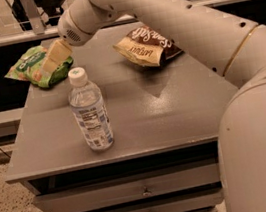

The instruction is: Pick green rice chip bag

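The green rice chip bag (35,68) lies flat at the far left corner of the grey cabinet top (174,111). It is light green with white lettering and orange-tan chip pictures. My gripper (51,63) reaches in from the right on the white arm and hangs right over the bag's right half, its cream fingers (56,55) pointing down-left at it. The fingers cover part of the bag. Nothing is seen held in them.
A water bottle (89,110) with a white cap stands upright front left of centre, just in front of the gripper. A larger brown-and-cream chip bag (146,47) lies at the far right. The cabinet has drawers (146,189) below. A railing runs behind.
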{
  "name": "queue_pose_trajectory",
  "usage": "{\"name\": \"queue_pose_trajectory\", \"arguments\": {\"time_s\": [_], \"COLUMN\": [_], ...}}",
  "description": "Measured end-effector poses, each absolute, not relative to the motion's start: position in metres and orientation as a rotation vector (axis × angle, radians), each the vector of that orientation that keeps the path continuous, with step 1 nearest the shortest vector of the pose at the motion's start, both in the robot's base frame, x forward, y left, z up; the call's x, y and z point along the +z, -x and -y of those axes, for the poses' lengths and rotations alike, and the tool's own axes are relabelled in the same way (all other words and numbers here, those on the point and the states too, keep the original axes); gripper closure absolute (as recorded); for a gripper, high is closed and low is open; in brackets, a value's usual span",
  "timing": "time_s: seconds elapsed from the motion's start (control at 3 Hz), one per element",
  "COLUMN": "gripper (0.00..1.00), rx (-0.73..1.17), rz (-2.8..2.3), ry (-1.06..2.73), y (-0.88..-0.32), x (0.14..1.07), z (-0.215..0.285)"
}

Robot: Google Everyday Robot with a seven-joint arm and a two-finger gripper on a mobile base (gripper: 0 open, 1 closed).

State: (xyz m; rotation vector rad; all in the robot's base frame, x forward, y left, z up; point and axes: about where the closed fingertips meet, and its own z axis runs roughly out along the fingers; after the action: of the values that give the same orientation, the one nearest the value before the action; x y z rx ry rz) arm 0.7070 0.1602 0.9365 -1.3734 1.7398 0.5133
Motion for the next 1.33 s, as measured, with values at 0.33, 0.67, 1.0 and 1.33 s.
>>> {"name": "queue_pose_trajectory", "arguments": {"time_s": [0.33, 0.67, 1.0, 1.33], "gripper": [0.00, 0.00, 0.00, 0.00], "rx": [0.543, 0.521, 0.479, 0.450], "rz": [-1.750, -1.763, -1.788, -1.825], "ry": [1.330, 1.287, 1.255, 1.232], "y": [-0.712, -0.723, -0.739, -0.754], "x": [0.919, 0.902, 0.886, 0.874], "z": [-0.193, -0.214, -0.221, -0.219]}}
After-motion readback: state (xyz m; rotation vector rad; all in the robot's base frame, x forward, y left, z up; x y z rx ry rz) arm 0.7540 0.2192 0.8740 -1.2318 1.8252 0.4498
